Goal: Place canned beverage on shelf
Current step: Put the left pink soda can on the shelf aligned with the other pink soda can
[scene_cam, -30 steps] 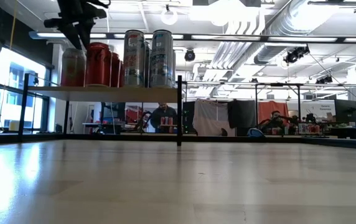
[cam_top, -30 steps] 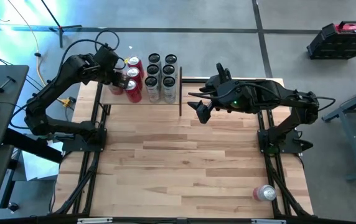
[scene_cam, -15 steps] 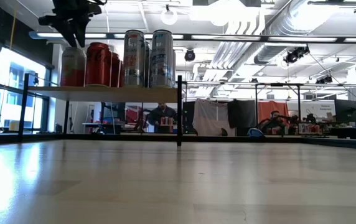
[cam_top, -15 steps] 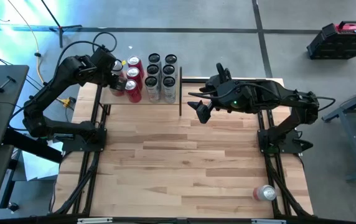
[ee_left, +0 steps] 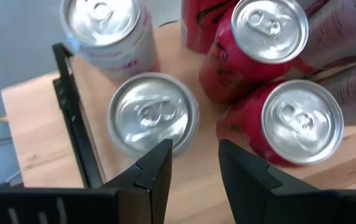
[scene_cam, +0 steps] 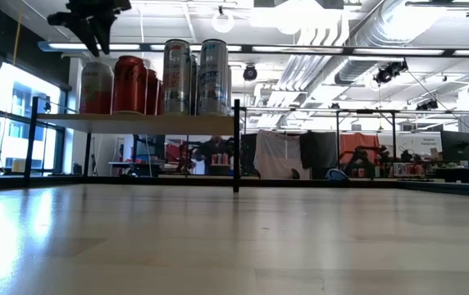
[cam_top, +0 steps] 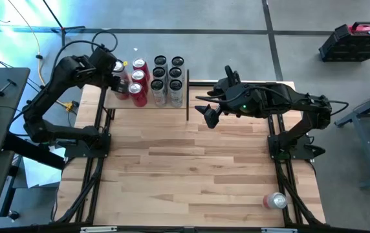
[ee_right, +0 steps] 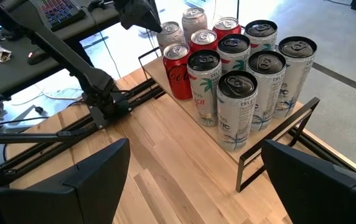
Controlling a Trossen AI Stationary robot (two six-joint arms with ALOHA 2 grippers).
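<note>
The shelf [cam_top: 116, 102] stands at the table's far left, a light-wood board [scene_cam: 136, 120] on black posts. Upright on it are several tall silver cans [ee_right: 240, 93], three red cans [ee_left: 302, 121] and two pale cans [ee_left: 153, 115]. My left gripper [ee_left: 195, 155] hangs open above the shelf's left end [scene_cam: 95, 29], just over the pale cans, touching none. My right gripper [ee_right: 196, 162] waits wide open in the air past the shelf's right end [cam_top: 206, 107], nothing between its fingers. Another can [cam_top: 275, 200] stands upright near the table's right front corner.
A black post [cam_top: 187, 94] marks the shelf's right end, close to my right gripper. The wooden tabletop [cam_top: 191, 168] stretches bare between the arm bases. Beyond the table are desks, cables and a dark case [cam_top: 356, 39] on the floor.
My left gripper has moved only slightly, up and toward the table's left edge, and is still above the cans at the shelf's left end. The cans stay upright where they were. My right arm has kept still.
</note>
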